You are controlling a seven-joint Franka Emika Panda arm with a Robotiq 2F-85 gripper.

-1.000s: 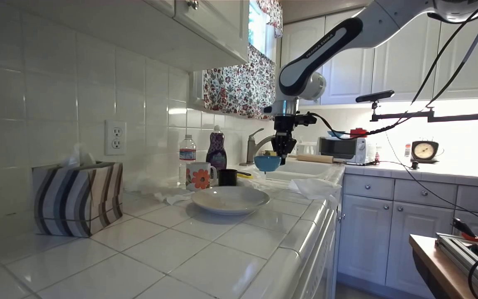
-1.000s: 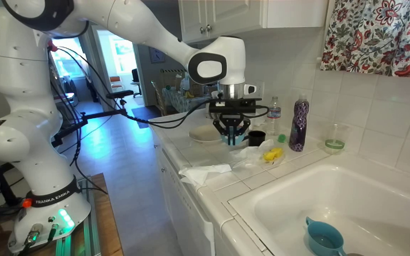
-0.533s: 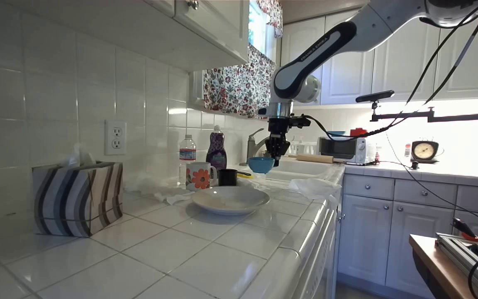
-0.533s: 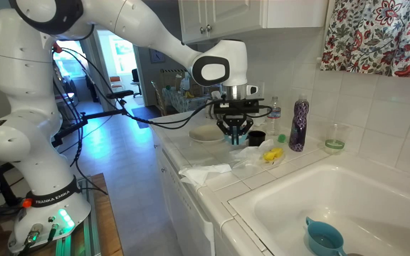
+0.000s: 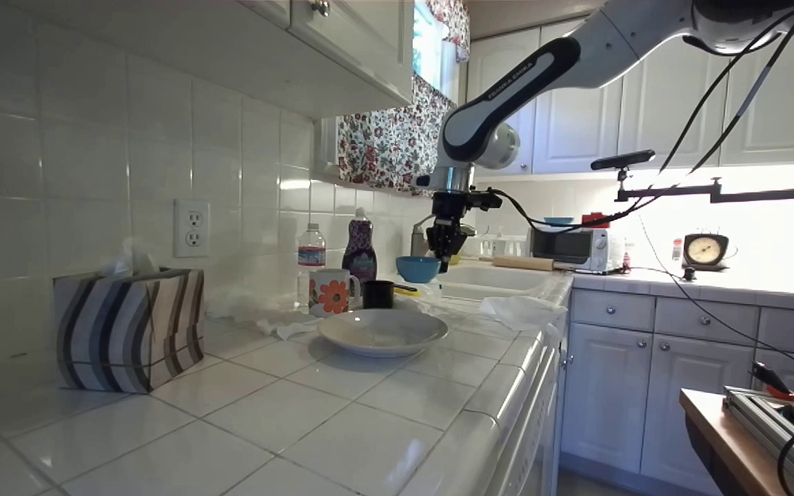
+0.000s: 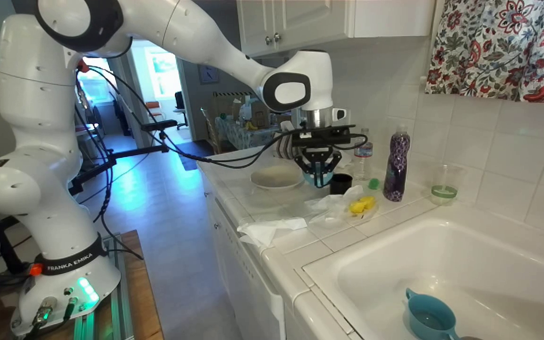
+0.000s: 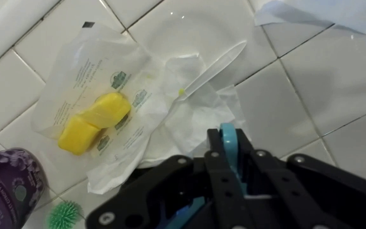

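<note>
My gripper [image 7: 227, 131] is shut on the upright handle [image 7: 229, 143] of a blue cup. The cup [image 5: 416, 269] hangs level in the air above the counter in an exterior view, with the gripper [image 5: 444, 266] at its side. It is partly behind the fingers [image 6: 316, 171] in an exterior view. Its body is mostly hidden in the wrist view. A black cup [image 5: 378, 295] and a shallow white plate [image 5: 383, 348] stand close by on the counter. A clear bag with a yellow object [image 7: 95, 122] and a white plastic knife [image 7: 216, 68] lie below.
A flowered mug [image 5: 333, 293], a water bottle [image 5: 311, 255] and a purple soap bottle [image 6: 397, 165] stand along the wall. A striped tissue box [image 5: 131, 331] is nearer that camera. The sink [image 6: 442, 236] holds another blue cup [image 6: 430, 316]. Paper [image 6: 272, 230] lies at the counter edge.
The arm has carried the blue cup steadily along the counter, leftward in an exterior view and slightly right and up in an exterior view. The grip on the handle appears unchanged.
</note>
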